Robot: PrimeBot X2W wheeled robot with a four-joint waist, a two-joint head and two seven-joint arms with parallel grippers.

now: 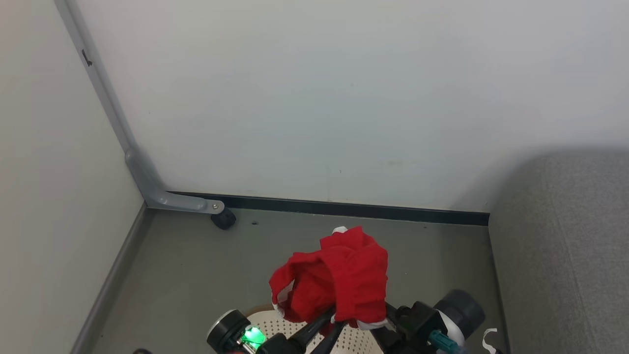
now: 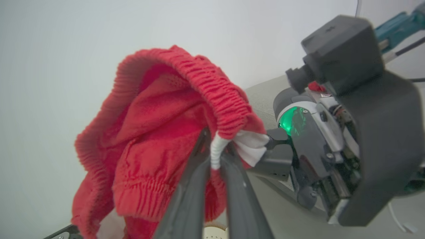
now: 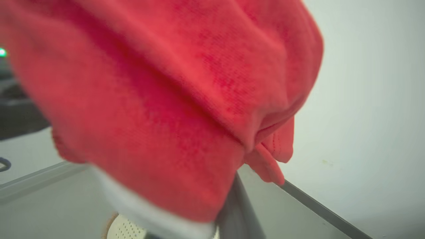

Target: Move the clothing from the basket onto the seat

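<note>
In the head view, the clothing (image 1: 339,275) is held up in the air above the basket (image 1: 275,325), of which a perforated part is seen at the bottom edge. The seat (image 1: 565,255) lies to the right, well apart, and no garment is seen on its visible part. The left gripper (image 1: 336,317) and the right gripper (image 1: 388,317) are met under the bundle.

In the left wrist view, the left gripper's fingers are pressed together on the white trim of the garment. The right gripper is seen just beside it, and its tips appear to be pinched on the same trim.

In the right wrist view, the red fabric is draped close before the lens, so the jaws cannot be judged there.

It is judged that the trim may slip out, since only a thin edge is gripped. The hanging folds may also be caught on the basket rim if the garment is carried low. Counted: one garment, one basket, one seat, two grippers.
</note>
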